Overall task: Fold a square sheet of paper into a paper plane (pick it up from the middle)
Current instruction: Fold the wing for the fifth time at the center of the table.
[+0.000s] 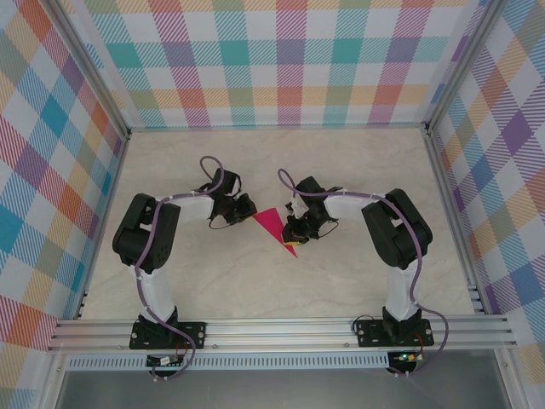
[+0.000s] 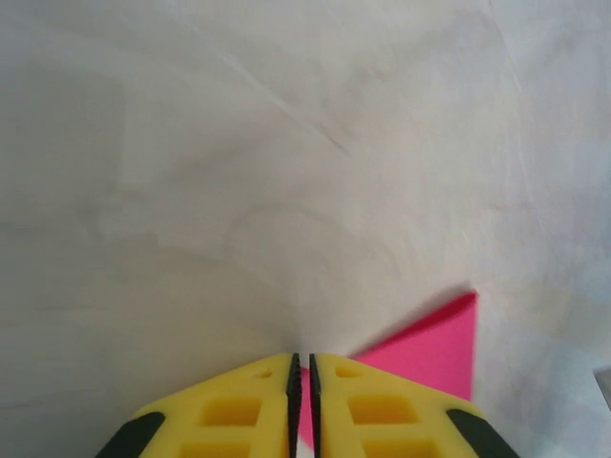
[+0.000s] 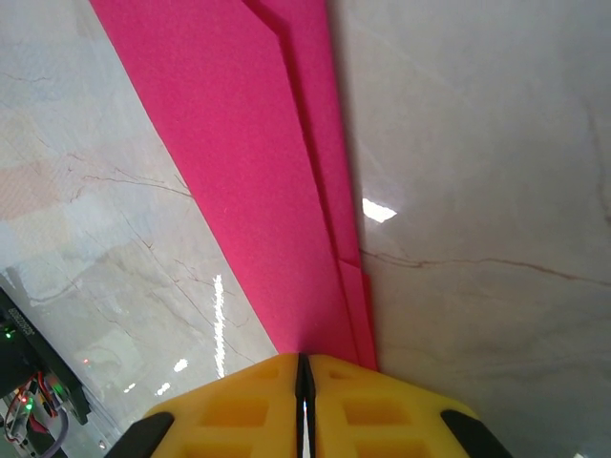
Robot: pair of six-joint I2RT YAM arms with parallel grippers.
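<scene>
paper plane (image 1: 272, 225), centre frame, is being pinched at its narrow end by the clenched right gripper (image 3: 304, 359). left gripper (image 2: 301, 359) is being held just ajar over a pink corner; grip can't be told.

I see a magenta-pink paper plane (image 1: 274, 226), cream marbled tabletop (image 1: 358, 170), yellow left end effector (image 2: 301, 405) and right end effector (image 3: 304, 405), pastel plaid walls (image 1: 281, 60).

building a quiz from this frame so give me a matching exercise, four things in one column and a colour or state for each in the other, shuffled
1 paper plane
2 left gripper
3 right gripper
4 table

a pale, marbled
b jaws together, tips at layered pink folds
c magenta, triangular
d thin slit between jaws, pink corner beside it

Pairs: 1-c, 2-d, 3-b, 4-a
</scene>
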